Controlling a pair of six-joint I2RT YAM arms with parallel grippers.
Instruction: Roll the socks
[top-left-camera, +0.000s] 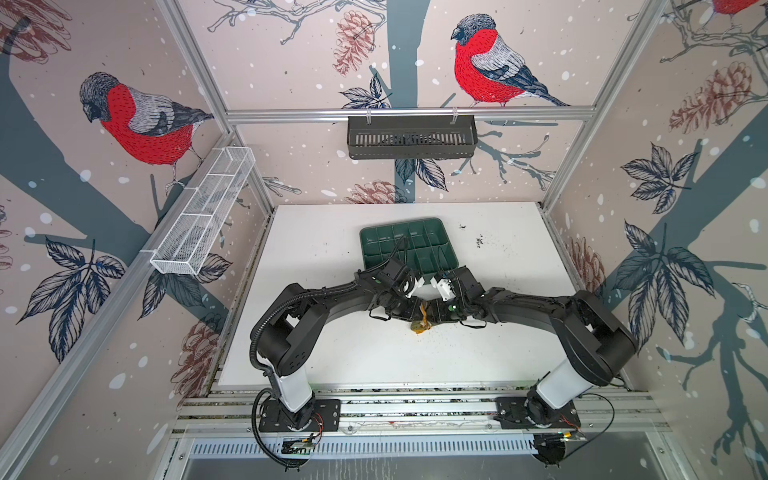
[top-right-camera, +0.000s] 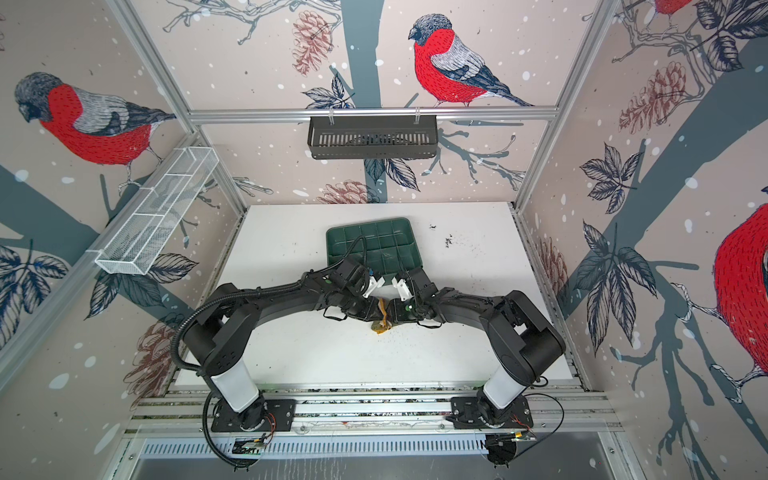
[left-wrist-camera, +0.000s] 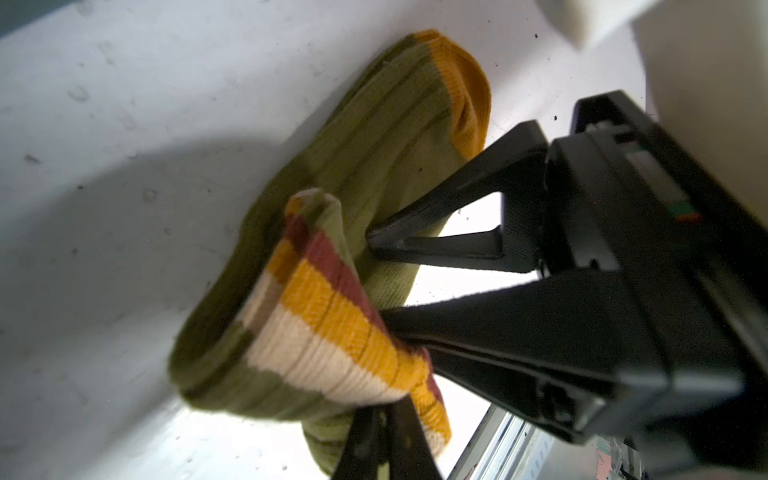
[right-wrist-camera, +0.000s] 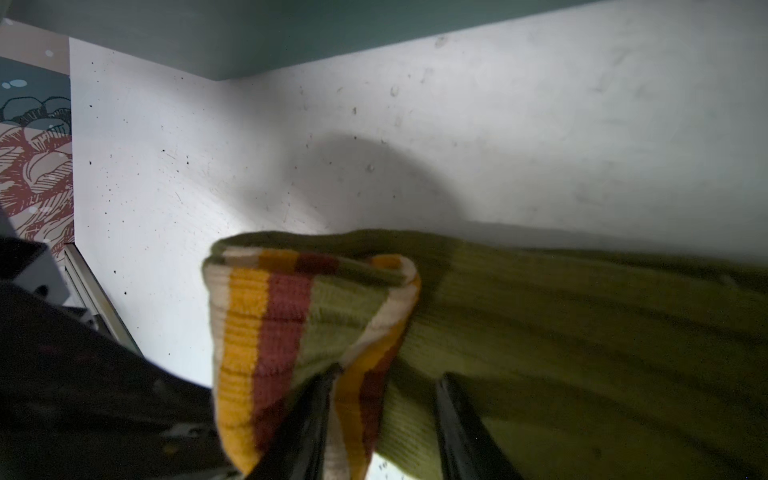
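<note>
My left claw clenches the socks by the cuff; my right claw gapes, so the roll may spring undone.

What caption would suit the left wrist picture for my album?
Left gripper pinches the socks near their striped cuff while the right gripper stands open beside it.

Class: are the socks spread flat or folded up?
Folded: the socks form a bundle, striped cuff doubled over the olive body, mustard toe sticking out.
</note>
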